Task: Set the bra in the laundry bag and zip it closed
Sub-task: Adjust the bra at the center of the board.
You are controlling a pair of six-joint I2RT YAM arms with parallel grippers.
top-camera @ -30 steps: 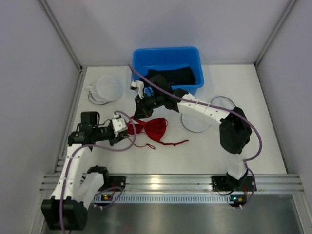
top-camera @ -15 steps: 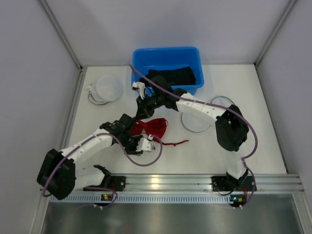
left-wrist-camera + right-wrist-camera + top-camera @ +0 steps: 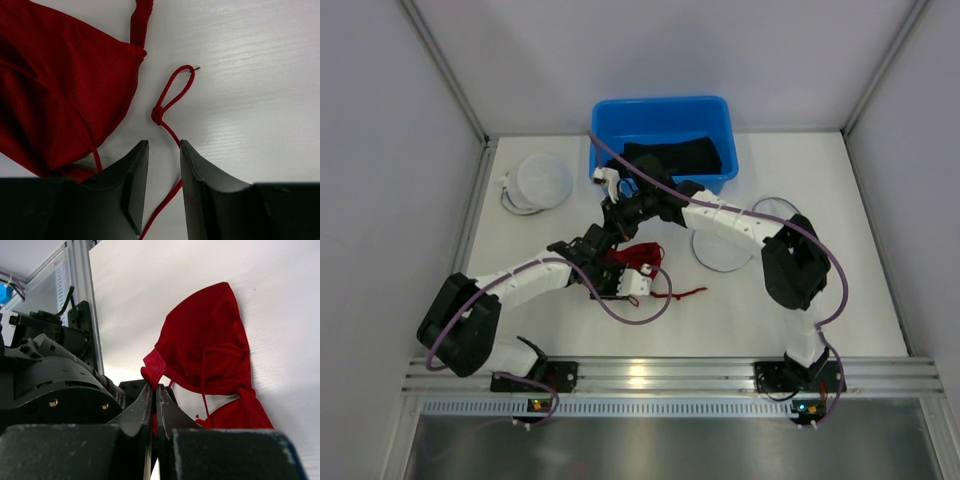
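The red bra (image 3: 642, 252) lies bunched at the table's centre. My right gripper (image 3: 616, 238) is shut on a folded edge of the bra (image 3: 210, 340), pinching it at the fingertips (image 3: 154, 386) and holding that edge up. My left gripper (image 3: 642, 278) is just in front of the bra, low over the table. In the left wrist view its jaws (image 3: 164, 146) stand slightly apart, and a thin red strap (image 3: 172, 95) with a knotted loop runs between them unpinched. The red cup (image 3: 60, 90) lies to their left. A white round laundry bag (image 3: 540, 180) lies at the far left.
A blue bin (image 3: 660, 110) with dark clothes stands at the back centre. A white ring-shaped mesh piece (image 3: 705, 262) lies right of the bra under the right arm. The left arm's dark body (image 3: 50, 385) sits close beside the right fingers.
My left arm has swung from the left side across to the bra and its strap. The bra lies much as it did under the right gripper, which stays shut on it.
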